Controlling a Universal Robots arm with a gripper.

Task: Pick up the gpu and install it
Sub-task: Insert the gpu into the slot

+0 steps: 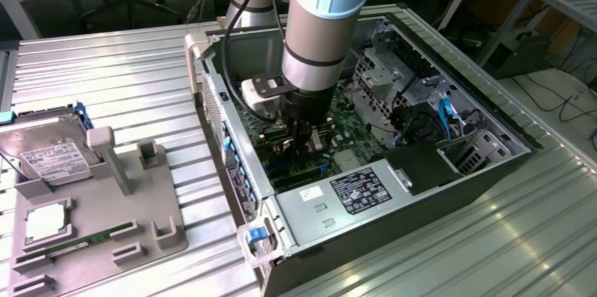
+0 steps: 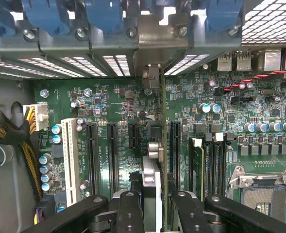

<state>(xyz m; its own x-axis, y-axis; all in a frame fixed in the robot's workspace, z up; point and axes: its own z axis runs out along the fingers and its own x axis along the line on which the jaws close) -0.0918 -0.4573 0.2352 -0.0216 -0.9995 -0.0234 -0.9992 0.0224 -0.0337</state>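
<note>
My gripper point(image 1: 304, 140) is lowered into the open computer case point(image 1: 485, 126), over the green motherboard point(image 1: 347, 129). In the wrist view the gripper point(image 2: 155, 209) is shut on the gpu point(image 2: 151, 177). The card is seen edge-on, with its thin green board and silver bracket standing upright between the black fingers point(image 2: 129, 206). It hangs just above the motherboard point(image 2: 109, 104), in line with a black expansion slot point(image 2: 174, 150) and the open bracket gap in the rear wall point(image 2: 152, 43). Whether the card's edge touches the slot is hidden.
On the exterior view's left, a grey fixture tray point(image 1: 140, 220) holds a silver hard drive point(image 1: 52, 157), a processor point(image 1: 45, 221) and a thin memory stick point(image 1: 89, 242). Inside the case are the power supply point(image 1: 359, 191), a cable bundle point(image 2: 7, 131), a seated memory stick point(image 2: 197, 165) and the processor socket point(image 2: 264, 194).
</note>
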